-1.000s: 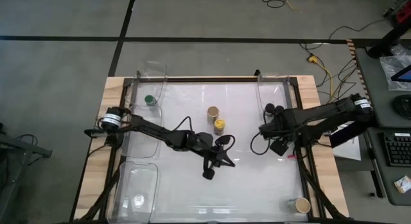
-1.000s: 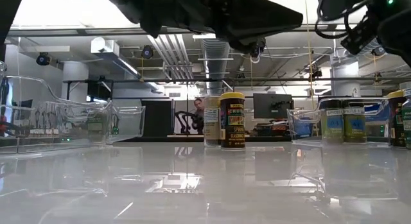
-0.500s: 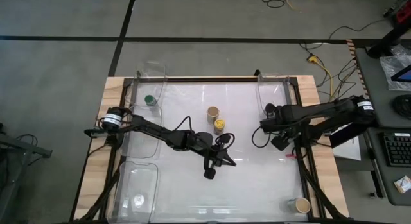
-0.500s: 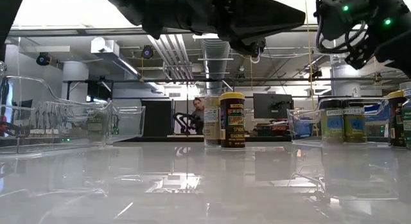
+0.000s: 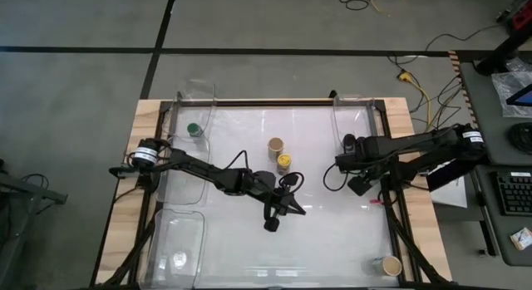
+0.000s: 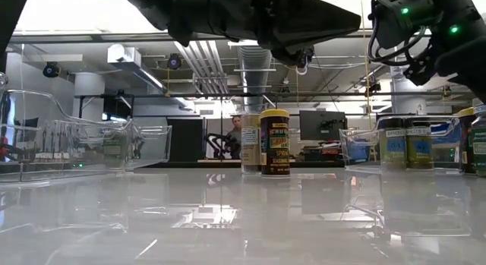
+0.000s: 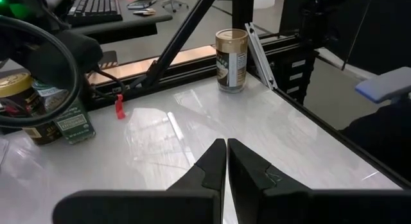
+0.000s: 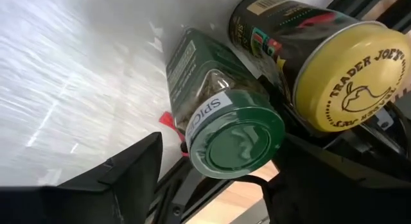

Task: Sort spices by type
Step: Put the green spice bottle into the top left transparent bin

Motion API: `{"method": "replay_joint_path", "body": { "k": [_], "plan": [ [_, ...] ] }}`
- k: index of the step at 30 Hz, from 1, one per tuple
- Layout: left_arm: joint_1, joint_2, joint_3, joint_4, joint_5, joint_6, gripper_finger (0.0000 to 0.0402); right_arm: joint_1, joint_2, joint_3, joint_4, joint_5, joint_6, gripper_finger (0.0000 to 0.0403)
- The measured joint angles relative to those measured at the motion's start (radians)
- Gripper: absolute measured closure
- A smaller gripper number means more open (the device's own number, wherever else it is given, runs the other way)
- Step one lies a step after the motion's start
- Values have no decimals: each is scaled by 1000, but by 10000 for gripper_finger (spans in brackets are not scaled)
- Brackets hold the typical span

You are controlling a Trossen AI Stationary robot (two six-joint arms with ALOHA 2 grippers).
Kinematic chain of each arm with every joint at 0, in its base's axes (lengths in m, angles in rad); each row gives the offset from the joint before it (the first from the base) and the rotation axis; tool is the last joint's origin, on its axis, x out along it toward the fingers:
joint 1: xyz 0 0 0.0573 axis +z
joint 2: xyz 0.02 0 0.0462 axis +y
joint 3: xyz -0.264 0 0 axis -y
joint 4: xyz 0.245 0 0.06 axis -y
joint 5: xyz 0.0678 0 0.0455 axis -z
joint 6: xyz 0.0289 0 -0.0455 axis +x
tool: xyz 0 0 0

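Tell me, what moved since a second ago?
The right end effector lowered a little at the right bin, open over a green-lidded jar. The left end effector, shut, and the two middle jars stayed put.

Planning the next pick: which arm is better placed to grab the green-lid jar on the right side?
Right. The right hand is open with its fingers on either side of the green-lid jar. The left hand is shut, mid-table, far from it.

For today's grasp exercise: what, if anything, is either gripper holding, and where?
Left gripper is shut on nothing. Right gripper brackets the green-lidded jar near its lid; whether it grips cannot be told.
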Motion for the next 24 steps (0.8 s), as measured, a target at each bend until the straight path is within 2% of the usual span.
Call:
{"method": "replay_joint_path", "body": {
  "k": [13, 24],
  "plan": [
    [-2, 0, -3, -15, 0, 7, 401, -1, 0, 0, 73, 0, 95, 149],
    [-5, 0, -31, -11, 0, 7, 401, 1, 3, 0, 209, -38, 76, 173]
  ]
}}
